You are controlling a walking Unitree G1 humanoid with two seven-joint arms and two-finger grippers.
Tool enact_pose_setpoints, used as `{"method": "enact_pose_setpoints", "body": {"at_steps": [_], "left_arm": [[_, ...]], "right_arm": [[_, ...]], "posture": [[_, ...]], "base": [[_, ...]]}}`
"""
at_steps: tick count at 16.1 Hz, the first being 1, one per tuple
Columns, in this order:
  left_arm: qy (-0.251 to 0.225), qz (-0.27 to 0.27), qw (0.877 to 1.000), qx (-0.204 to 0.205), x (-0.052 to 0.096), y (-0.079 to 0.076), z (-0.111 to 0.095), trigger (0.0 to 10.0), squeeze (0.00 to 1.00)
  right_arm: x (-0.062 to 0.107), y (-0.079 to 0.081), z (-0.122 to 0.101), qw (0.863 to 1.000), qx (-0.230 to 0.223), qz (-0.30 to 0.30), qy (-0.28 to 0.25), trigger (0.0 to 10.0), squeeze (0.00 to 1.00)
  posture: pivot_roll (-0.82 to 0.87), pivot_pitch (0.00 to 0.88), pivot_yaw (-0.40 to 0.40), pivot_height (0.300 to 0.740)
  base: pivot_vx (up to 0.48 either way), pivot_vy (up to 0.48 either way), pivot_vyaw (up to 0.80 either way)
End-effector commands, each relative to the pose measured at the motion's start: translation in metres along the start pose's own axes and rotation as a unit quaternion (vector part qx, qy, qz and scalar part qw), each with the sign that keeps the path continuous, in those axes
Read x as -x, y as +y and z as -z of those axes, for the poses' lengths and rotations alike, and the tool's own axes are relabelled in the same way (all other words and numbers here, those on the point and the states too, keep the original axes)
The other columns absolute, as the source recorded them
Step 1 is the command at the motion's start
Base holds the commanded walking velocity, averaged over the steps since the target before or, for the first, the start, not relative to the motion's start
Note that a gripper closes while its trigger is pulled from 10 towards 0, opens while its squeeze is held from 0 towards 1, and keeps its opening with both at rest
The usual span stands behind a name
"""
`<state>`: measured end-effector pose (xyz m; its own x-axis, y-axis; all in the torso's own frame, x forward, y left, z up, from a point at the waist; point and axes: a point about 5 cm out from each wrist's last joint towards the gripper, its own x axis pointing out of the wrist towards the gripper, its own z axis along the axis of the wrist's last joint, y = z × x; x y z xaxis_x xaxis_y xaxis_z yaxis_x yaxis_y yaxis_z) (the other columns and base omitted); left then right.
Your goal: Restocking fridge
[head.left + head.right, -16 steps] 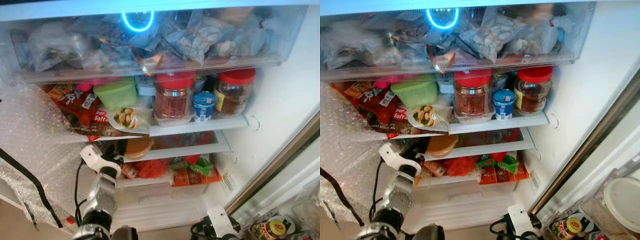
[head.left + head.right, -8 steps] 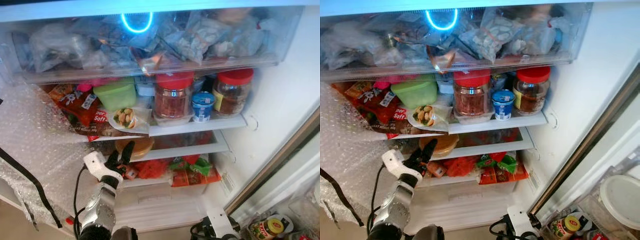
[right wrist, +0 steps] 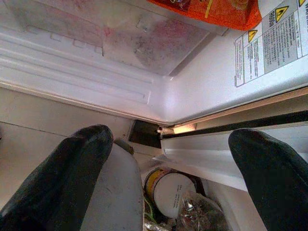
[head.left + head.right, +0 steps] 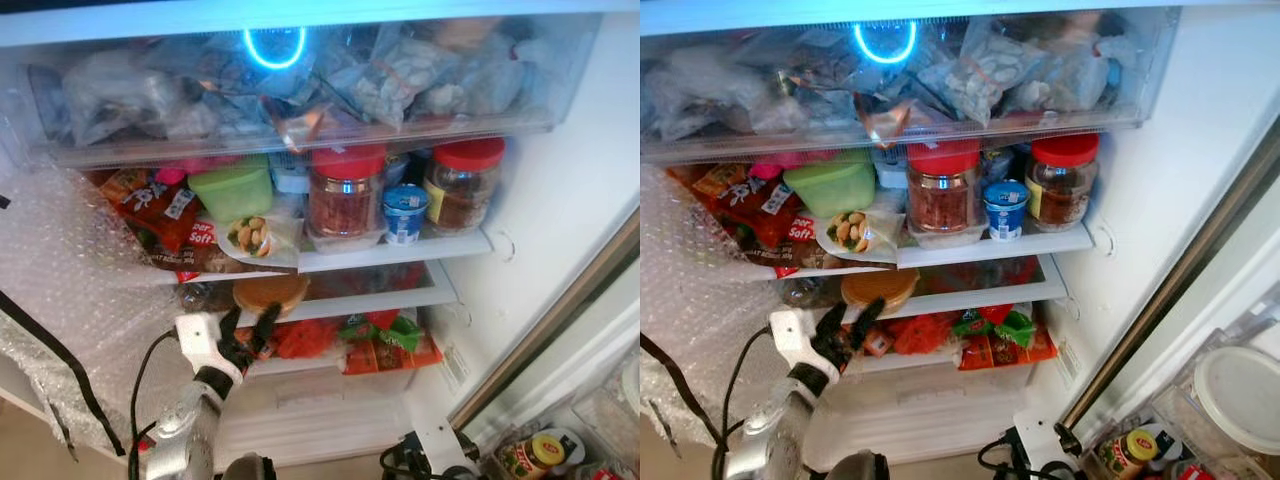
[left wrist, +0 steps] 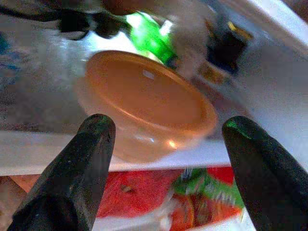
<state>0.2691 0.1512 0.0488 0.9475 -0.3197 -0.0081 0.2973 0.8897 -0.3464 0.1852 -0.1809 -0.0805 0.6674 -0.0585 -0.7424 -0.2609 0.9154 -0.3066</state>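
The right gripper (image 3: 166, 187) hangs low by the foot of the fridge (image 4: 560, 200), with its two black fingers spread wide and nothing between them. Past it sit a small jar with a pale lid (image 3: 166, 190) in the door's bin and the white bottom edge of the fridge. The left gripper (image 4: 252, 335) is up in front of the fridge, just below the lower glass shelf (image 4: 400, 298). Its fingers (image 5: 82, 163) are open wide and hold nothing. Right ahead of them sits the orange tub (image 5: 149, 103), the thing being put away, lying at the front edge of that shelf. Under the shelf are red bags (image 4: 305, 338) and a green packet (image 4: 395, 330), close beside the gripper. Bubble wrap (image 4: 70, 290) hangs on the left side, with a black cable (image 4: 55, 360) running across it. One shelf up stand two jars with red lids (image 4: 345, 195), a small blue cup (image 4: 407, 212) between them, a green box (image 4: 232, 188), a wrapped snack (image 4: 255, 236) and red snack packs (image 4: 150, 205). At the very top, a clear drawer (image 4: 300, 130) is stuffed with plastic bags, and a blue ring of light (image 4: 274, 45) shines on it.
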Motion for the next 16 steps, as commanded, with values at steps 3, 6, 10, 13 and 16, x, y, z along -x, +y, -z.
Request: {"method": "enact_pose_setpoints", "body": {"at_steps": [3,6,10,13,16], "left_arm": [[0.041,0.026,0.997,-0.062,0.007,0.001,0.003,10.0,0.00],[0.070,0.012,0.992,-0.108,0.003,0.008,0.009,10.0,0.00],[0.083,0.009,0.989,-0.124,-0.004,0.007,0.016,10.0,0.00],[0.084,0.003,0.990,-0.114,-0.009,0.007,0.019,10.0,0.00],[0.088,0.004,0.989,-0.119,-0.016,0.006,0.020,10.0,0.00]], "right_arm": [[0.000,0.001,0.003,1.000,-0.001,-0.001,0.007,10.0,0.00],[0.000,0.003,0.002,1.000,0.001,-0.004,0.008,10.0,0.00],[0.000,0.003,0.002,1.000,-0.001,-0.003,0.009,10.0,0.00],[0.001,0.004,0.003,1.000,-0.003,-0.001,0.011,10.0,0.00],[0.001,0.004,0.004,1.000,-0.002,-0.003,0.011,10.0,0.00]], "posture": [[0.00,0.000,-0.004,0.656],[0.00,0.000,-0.003,0.656],[-0.01,0.000,0.004,0.656],[-0.01,0.000,0.005,0.656],[-0.02,0.000,0.004,0.656]], "base": [[0.000,0.000,0.00],[0.000,0.000,0.00],[0.000,0.000,0.00],[0.000,0.000,0.00],[0.000,0.000,0.00]]}}
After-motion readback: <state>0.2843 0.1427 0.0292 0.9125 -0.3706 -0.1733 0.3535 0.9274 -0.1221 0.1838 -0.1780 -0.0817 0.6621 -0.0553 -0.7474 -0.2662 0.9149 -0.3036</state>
